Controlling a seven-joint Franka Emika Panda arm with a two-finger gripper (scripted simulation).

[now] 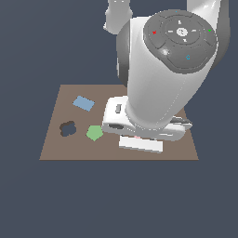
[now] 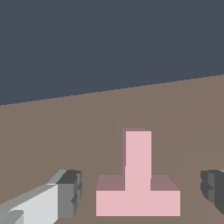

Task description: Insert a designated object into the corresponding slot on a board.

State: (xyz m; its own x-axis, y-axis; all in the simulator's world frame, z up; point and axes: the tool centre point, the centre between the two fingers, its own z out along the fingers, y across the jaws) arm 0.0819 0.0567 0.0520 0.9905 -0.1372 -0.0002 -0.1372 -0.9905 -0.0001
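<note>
The arm is low over the board [image 1: 51, 139], and its bulk hides most of what's under it in the exterior view. In the wrist view the tool [image 2: 141, 188] is spread open, w/ one finger [image 2: 69, 192] on each side of the pink T [image 2: 138, 175] and clear gaps between. Nothing is gripped. The T lies flat on the board between the fingers, apart from both. Looks like the grasp is only being lined up, so the task is early: closing, lifting, carrying and seating the T are all left. The T slot can't be seen in either view. Off to the exterior view's left sit a green pentagon [image 1: 94, 133], a blue tile [image 1: 83, 103] and a clover-shaped recess [image 1: 68, 128], none involved.
</note>
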